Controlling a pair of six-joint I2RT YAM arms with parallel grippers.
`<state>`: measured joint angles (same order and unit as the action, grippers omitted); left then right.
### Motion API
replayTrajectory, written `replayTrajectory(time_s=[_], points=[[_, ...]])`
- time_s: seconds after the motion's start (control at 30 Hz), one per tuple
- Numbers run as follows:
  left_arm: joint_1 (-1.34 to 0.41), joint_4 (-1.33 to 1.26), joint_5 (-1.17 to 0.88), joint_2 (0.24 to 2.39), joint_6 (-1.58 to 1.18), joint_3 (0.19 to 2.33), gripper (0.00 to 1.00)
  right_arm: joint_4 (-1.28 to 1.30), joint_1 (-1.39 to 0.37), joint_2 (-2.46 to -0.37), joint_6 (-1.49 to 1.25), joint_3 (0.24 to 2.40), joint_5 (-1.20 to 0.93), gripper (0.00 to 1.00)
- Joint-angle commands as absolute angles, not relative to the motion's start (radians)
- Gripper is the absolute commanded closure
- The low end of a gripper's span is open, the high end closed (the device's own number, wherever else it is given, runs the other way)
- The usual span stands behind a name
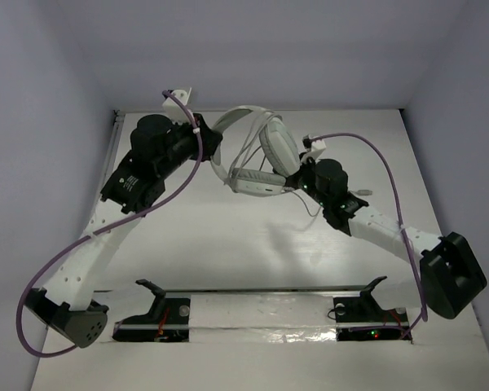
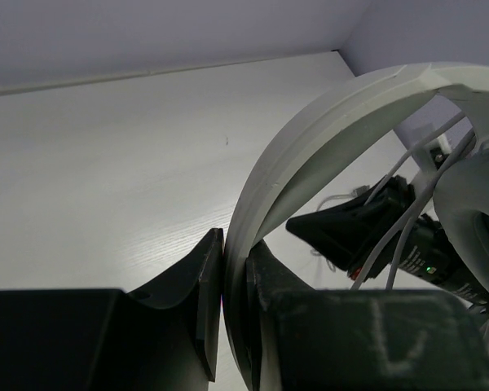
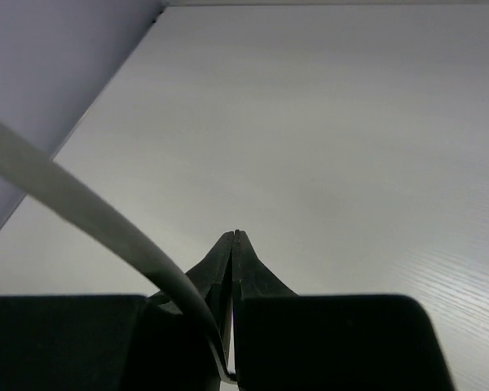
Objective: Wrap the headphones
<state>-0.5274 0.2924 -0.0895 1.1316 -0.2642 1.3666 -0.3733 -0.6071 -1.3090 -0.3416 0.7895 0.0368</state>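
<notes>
The white and light-grey headphones (image 1: 275, 147) are held above the table at the back centre, with one ear cup up and the other (image 1: 253, 182) lower. My left gripper (image 1: 215, 151) is shut on the curved white headband (image 2: 310, 155), which sits pinched between its jaws (image 2: 236, 246). Several strands of the thin grey cord (image 2: 407, 213) cross the headband's opening. My right gripper (image 1: 296, 177) is just right of the ear cups. In its wrist view it (image 3: 234, 235) is shut, with the cord (image 3: 90, 213) running down into the base of the jaws.
The thick purple cables (image 1: 187, 175) run along both arms. A loose loop of cord (image 1: 310, 210) hangs below the right gripper over the white table (image 1: 228, 244). Grey walls (image 1: 49, 122) close in the left, back and right sides.
</notes>
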Motion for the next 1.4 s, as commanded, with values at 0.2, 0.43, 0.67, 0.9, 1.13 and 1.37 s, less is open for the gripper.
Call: replayTrajectory(time_s=[0.2, 0.43, 0.67, 0.9, 1.13, 1.37], points=[[-0.476, 0.175, -0.258, 1.181, -0.406, 1.577, 1.0, -0.647, -0.604, -1.448, -0.429, 0.738, -0.209, 0.79], [-0.442, 0.176, -0.287, 1.213, -0.439, 1.677, 1.0, -0.733, -0.604, -1.522, -0.459, 0.697, -0.238, 0.74], [-0.413, 0.14, -0.285, 1.256, -0.497, 1.735, 1.0, -0.807, -0.604, -1.611, -0.492, 0.658, -0.277, 0.73], [-0.404, 0.08, -0.255, 1.273, -0.552, 1.739, 1.0, -0.818, -0.63, -1.692, -0.512, 0.678, -0.29, 0.71], [-0.383, 0.037, -0.141, 1.284, -0.572, 1.729, 1.0, -0.801, -0.679, -1.664, -0.543, 0.637, -0.256, 0.72], [-0.383, -0.109, 0.076, 1.284, -0.641, 1.579, 1.0, -0.625, -0.922, -1.651, -0.528, 0.683, -0.106, 1.0]])
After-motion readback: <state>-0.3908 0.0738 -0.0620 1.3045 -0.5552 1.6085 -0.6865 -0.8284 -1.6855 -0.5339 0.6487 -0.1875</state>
